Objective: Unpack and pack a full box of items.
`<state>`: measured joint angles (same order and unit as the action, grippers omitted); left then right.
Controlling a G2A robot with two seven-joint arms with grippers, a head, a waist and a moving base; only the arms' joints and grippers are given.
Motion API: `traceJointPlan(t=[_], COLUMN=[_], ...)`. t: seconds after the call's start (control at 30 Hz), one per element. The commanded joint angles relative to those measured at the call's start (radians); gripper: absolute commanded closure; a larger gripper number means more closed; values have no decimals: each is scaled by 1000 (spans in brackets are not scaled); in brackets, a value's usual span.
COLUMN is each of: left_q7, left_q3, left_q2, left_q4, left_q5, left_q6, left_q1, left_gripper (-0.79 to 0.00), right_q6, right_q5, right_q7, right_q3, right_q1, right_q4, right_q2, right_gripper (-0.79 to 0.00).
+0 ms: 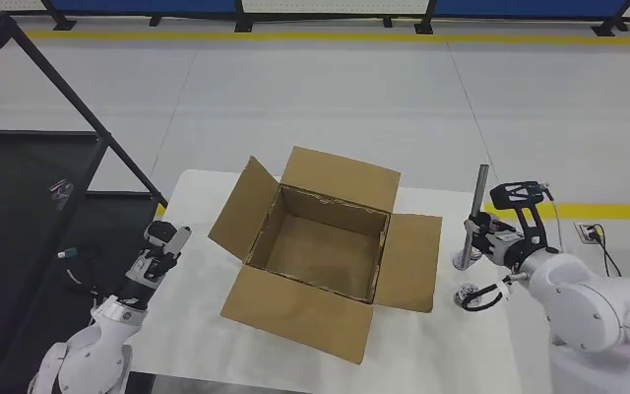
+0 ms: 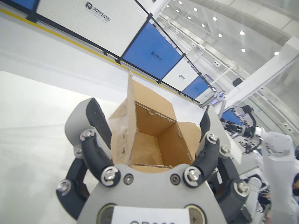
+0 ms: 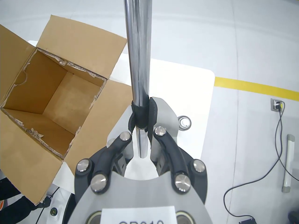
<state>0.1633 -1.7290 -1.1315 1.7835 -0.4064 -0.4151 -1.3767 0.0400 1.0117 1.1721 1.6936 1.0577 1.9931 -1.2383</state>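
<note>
right claw [image 3: 141, 113] clamps metal rod [image 3: 137, 36] | box [image 3: 53, 94] just beside, open

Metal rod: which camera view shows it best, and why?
Right wrist view: the metal rod is close up, clamped in the right pincer. Top view shows it small, upright beside the box. Left wrist view faces the box.

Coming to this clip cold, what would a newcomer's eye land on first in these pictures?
First, the big cardboard box in the middle of the white table, flaps spread open and nothing inside. Next, the shiny metal rod, with the right gripper shut on it near one end, beside the box; a small metal ring lies on the table close by. The left gripper sits open at the table's opposite edge, facing the box.
</note>
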Motion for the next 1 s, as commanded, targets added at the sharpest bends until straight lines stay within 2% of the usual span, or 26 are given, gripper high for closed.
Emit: traceJointPlan(t=[0.0,0.2,0.3,0.7,0.97], left_q7=[-54,-65,-56,-58,-56], left_q3=[-1,-17,-8,22,20], left_q2=[-2,-1,-1,-4,-4], left_q4=[-7,-34,-35,-21,-24], left_q5=[-62,-64,-66,-73,-66], left_q6=[16,28,29,33,25], left_q1=[-3,-1,6,28,23], left_gripper=[-785,-785,-785,-785,-785], right_q6=[8,23,16,-76,-133], right_q5=[-87,-255,-281,-153,-50], right_q7=[66,303,355,231,147], right_q3=[20,54,48,-119,-197], right_q1=[-23,-62,-66,-35,-63], right_q4=[-51,-180,-232,-383,-470], right_q2=[4,22,30,34,35], right_gripper=[0,0,0,0,0])
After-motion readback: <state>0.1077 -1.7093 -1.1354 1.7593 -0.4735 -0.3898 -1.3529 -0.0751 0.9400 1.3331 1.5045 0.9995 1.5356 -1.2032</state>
